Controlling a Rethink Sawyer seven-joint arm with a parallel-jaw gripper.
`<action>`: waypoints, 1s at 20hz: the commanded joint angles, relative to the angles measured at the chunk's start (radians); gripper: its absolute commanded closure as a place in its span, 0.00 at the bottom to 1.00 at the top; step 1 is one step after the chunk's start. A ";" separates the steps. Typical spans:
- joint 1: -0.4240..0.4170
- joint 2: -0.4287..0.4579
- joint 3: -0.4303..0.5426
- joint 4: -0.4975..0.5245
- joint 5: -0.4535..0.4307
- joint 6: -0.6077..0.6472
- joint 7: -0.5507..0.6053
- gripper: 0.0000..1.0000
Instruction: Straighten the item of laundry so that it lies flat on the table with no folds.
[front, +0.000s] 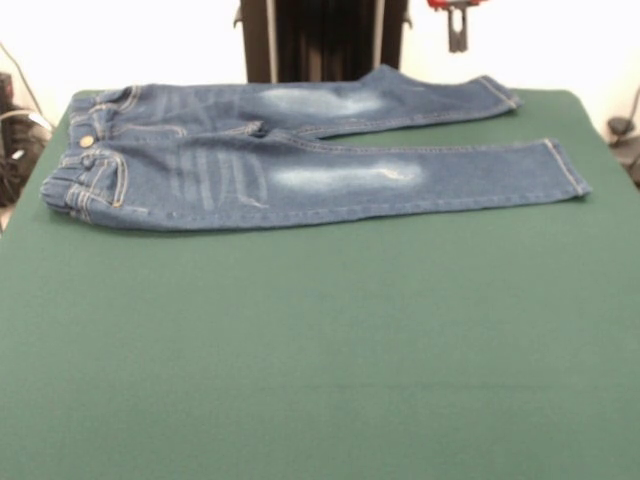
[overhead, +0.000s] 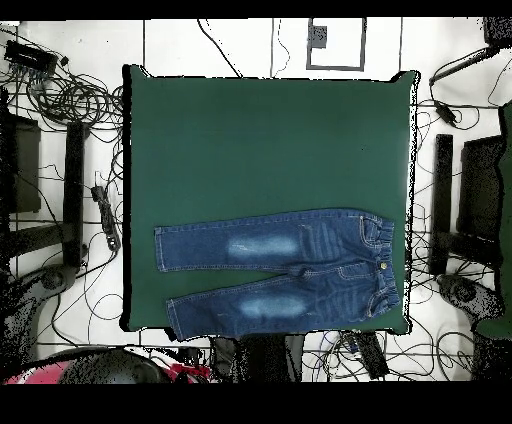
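Note:
The small blue denim jeans lie spread on the dark green table, along its far side by the robot's pedestal. The waistband with its brass button points to the picture's left and both legs run to the right, slightly apart. Pale faded patches show on both thighs. In the overhead view the jeans lie flat near the bottom edge of the table, waistband to the right. My gripper is drawn back at the top edge, above and behind the far leg's hem, touching nothing.
The black pedestal stands behind the table's far edge. Cables and stands surround the table on the floor. The red arm shows at the overhead view's bottom left, off the table.

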 joint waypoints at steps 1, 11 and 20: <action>-0.023 0.054 0.046 -0.054 -0.015 0.378 -0.028 1.00; -0.022 -0.056 0.064 -0.156 -0.045 0.559 -0.037 1.00; 0.041 -0.023 0.055 -0.148 -0.056 0.542 0.046 1.00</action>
